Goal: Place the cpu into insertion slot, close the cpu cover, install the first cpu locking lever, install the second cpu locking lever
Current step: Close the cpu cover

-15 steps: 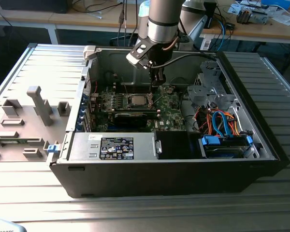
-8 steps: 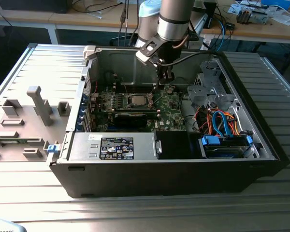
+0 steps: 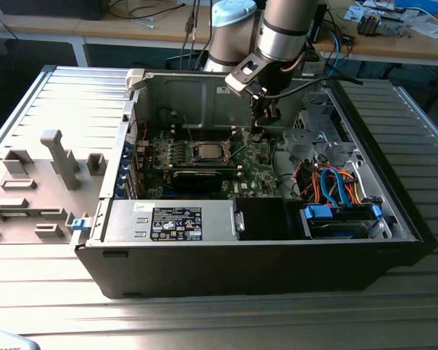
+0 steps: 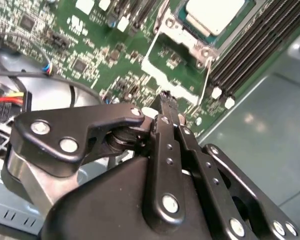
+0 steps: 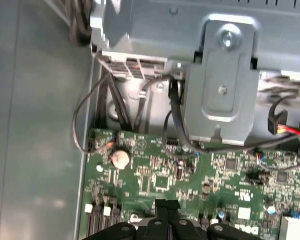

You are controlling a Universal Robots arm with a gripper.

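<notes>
1. Silver-grey and square, the cpu (image 4: pixel 212 15) is already sitting in its socket on the green motherboard (image 4: pixel 90 55). The board is lying inside the open computer case (image 3: pixel 394 211), which is resting on the slatted metal worktop (image 3: pixel 204 321).
2. The cpu cover (image 4: pixel 160 72) is lying swung open rather than down over the chip. In the second wrist view its thin frame with the square window is stretching from just beside the chip toward the claw.
3. The claw (image 4: pixel 166 100) is hanging clenched, its fingers pressed together with nothing visible between them. Its tip is showing right at the cover's free edge, but I cannot tell whether it is touching it.
4. Going out from the claw, the cover's free edge is coming first, then the window, then the chip beyond, all roughly along one line. In the exterior view the cpu (image 3: pixel 206 152) is lying toward the exterior view's left of the claw (image 3: pixel 258 127), near but apart.
5. Two wire levers (image 4: pixel 206 75) are running along either side of the frame, and they appear to be lying unlatched.
6. Judging from this, the chip step is looking done, while the cover and both levers are waiting.
</notes>
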